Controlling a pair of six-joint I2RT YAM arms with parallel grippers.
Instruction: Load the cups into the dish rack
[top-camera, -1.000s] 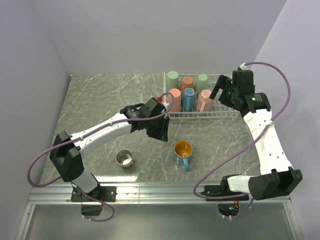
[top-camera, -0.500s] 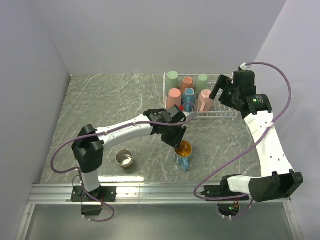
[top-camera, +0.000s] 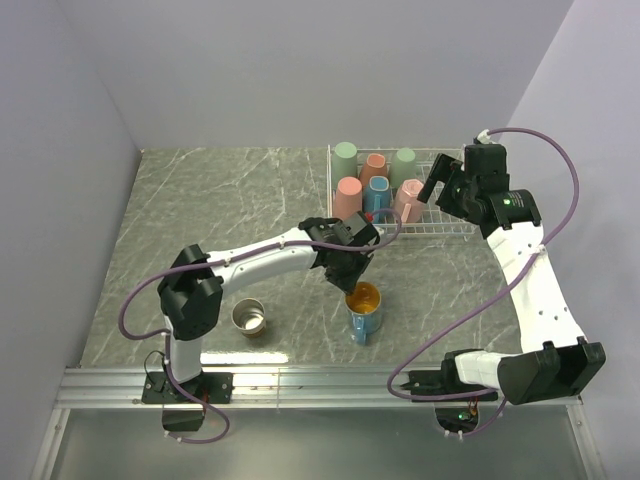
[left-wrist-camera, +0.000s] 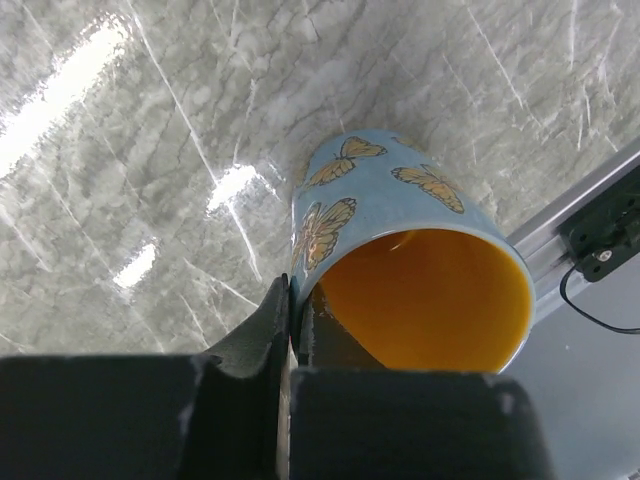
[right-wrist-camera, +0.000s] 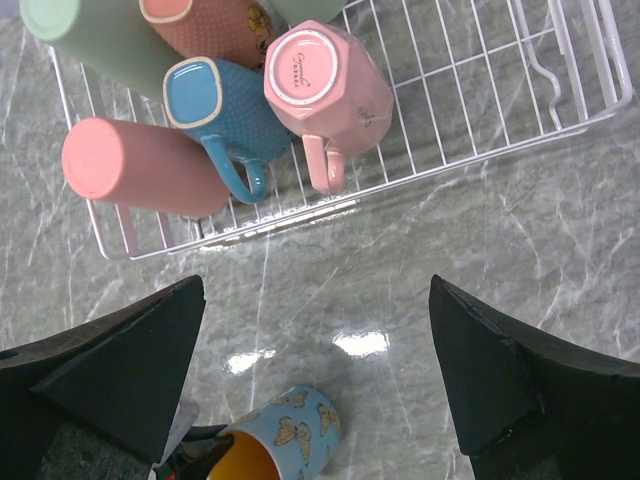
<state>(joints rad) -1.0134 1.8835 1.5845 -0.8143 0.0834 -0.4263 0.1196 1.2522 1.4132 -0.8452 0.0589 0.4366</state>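
A grey-green marbled tabletop (top-camera: 220, 200) fills the middle of the overhead view, its pale veins running in all directions. Plain lavender-grey walls close it in: a back wall (top-camera: 320, 70), a left wall (top-camera: 50, 180) and a right wall (top-camera: 590, 120). An aluminium rail (top-camera: 320, 385) runs along the near edge, with a dull grey surface (top-camera: 300, 440) below it. From the left wrist view the stone shows bright patches of glare (left-wrist-camera: 70, 80), and the rail crosses the right-hand corner.
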